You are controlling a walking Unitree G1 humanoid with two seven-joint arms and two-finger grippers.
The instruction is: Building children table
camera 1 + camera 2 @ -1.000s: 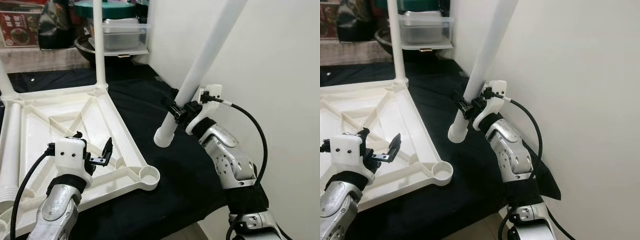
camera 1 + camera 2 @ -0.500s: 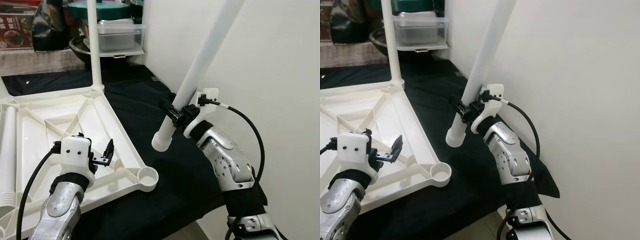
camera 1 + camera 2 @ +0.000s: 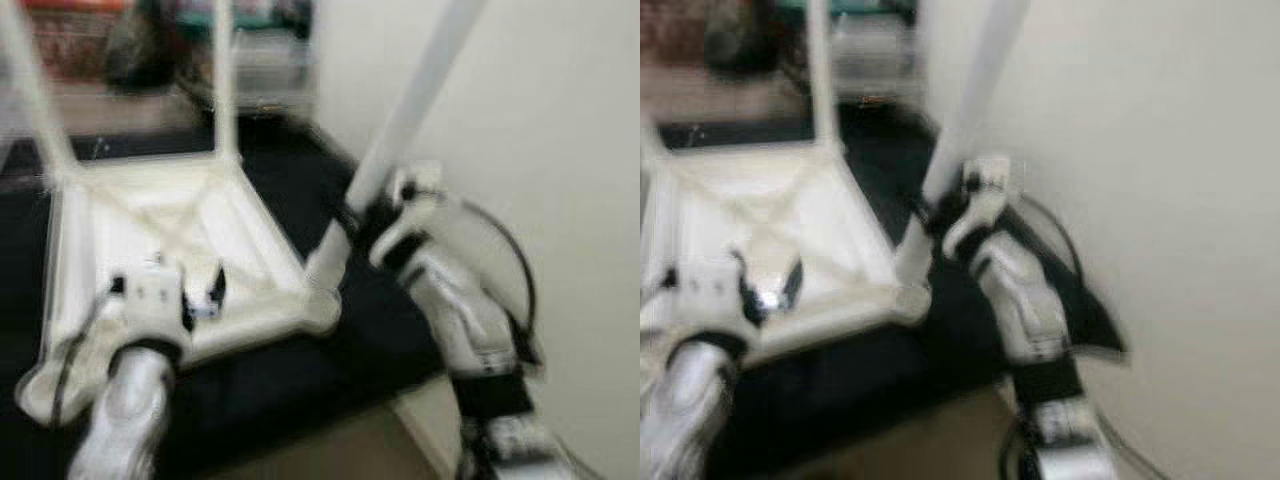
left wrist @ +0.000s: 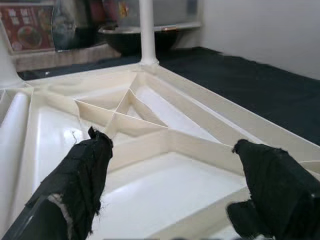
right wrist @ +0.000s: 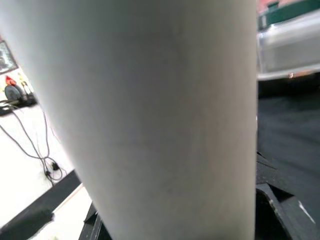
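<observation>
Your right claw (image 3: 362, 212) is clamped around the white table leg (image 3: 400, 130), taking it low on the shaft, a little above its open bottom end. That end hangs right at the near corner of the upturned tabletop (image 3: 130, 225), and the head views are too blurred to say whether it touches the corner socket (image 3: 320, 308) or sits just beside it. The leg leans away from the tabletop toward the white wall. In the right wrist view the leg (image 5: 165, 115) is a broad, smooth tube crossing the frame between the fingers.

Your left claw (image 4: 175, 180) hovers spread wide and empty over the ribbed underside of the tabletop (image 4: 165, 140), inside its near corner.

Two legs already stand upright at the tabletop's far corners; one is the far-right leg (image 3: 225, 85). The tabletop lies on a surface covered with black cloth (image 3: 290, 170).

Judge the leg as light, hollow, stiff plastic with a slick skin, so it will probably turn or slide in a loose grip. Holding it low, near the socket end, gives you fine control of that end, but the long top can swing; keep the clamp firm. The tabletop looks light too and may skid when you press down, so bracing its rim near the socket with the left claw seems wise
</observation>
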